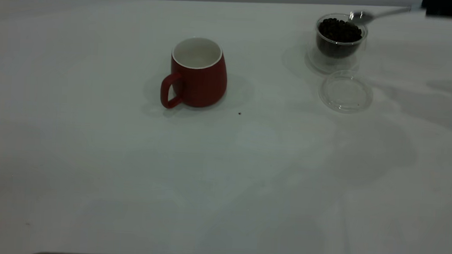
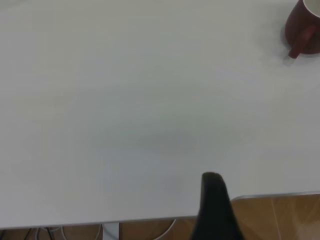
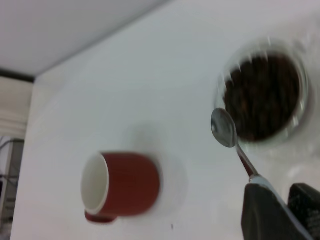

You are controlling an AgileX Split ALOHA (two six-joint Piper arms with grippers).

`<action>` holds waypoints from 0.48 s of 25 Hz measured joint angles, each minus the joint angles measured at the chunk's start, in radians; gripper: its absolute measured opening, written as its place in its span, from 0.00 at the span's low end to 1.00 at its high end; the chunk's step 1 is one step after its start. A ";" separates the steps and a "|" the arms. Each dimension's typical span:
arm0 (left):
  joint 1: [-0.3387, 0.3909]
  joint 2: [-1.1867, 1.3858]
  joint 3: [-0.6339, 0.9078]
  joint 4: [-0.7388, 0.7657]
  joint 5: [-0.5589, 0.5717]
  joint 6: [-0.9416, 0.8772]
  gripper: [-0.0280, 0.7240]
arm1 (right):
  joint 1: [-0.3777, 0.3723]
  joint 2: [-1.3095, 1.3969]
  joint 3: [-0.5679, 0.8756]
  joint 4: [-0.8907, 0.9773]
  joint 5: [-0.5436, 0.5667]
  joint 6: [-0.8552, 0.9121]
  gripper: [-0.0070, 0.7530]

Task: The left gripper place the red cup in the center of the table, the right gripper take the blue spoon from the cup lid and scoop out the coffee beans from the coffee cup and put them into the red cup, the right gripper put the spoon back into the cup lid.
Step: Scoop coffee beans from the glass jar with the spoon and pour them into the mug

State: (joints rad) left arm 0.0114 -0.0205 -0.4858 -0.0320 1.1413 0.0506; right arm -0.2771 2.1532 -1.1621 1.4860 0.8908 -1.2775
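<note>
Right gripper [image 3: 280, 200] jaws clamped on the spoon [image 1: 375, 15], bowl hanging at the rim of the glass cup [image 1: 338, 44] full of beans [image 1: 339, 30]. Lid [image 1: 346, 90] just beside it, bare. Mug [image 1: 198, 73] upright mid-surface [image 1: 93, 155]. Left gripper [image 2: 215, 210]: jaws wide open, off at the surface edge.

Matte black throughout. On the right gripper [image 3: 280, 210], two thick dark fingers [image 3: 265, 212] with blunt, flat-faced tips. On the left gripper [image 2: 215, 210], one black, round-tipped finger, widening toward its base.
</note>
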 joint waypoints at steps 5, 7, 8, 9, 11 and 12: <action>0.000 0.000 0.000 0.000 0.000 0.000 0.82 | 0.003 0.032 -0.227 -0.167 0.003 0.232 0.14; 0.000 0.000 0.000 0.000 0.001 0.000 0.82 | 0.010 0.058 -0.325 -0.250 0.020 0.329 0.14; 0.000 0.000 0.000 0.000 0.001 0.000 0.82 | 0.018 0.075 -0.370 -0.292 0.036 0.364 0.14; 0.000 0.000 0.000 0.000 0.001 0.000 0.82 | 0.022 0.095 -0.405 -0.329 0.051 0.399 0.14; 0.000 0.000 0.000 0.000 0.001 0.000 0.82 | 0.039 0.131 -0.466 -0.382 0.089 0.444 0.14; 0.000 0.000 0.000 0.000 0.001 0.000 0.82 | 0.044 0.147 -0.483 -0.401 0.101 0.459 0.14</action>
State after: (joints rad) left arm 0.0114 -0.0205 -0.4858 -0.0320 1.1422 0.0506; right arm -0.2334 2.3007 -1.6448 1.0850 0.9917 -0.8187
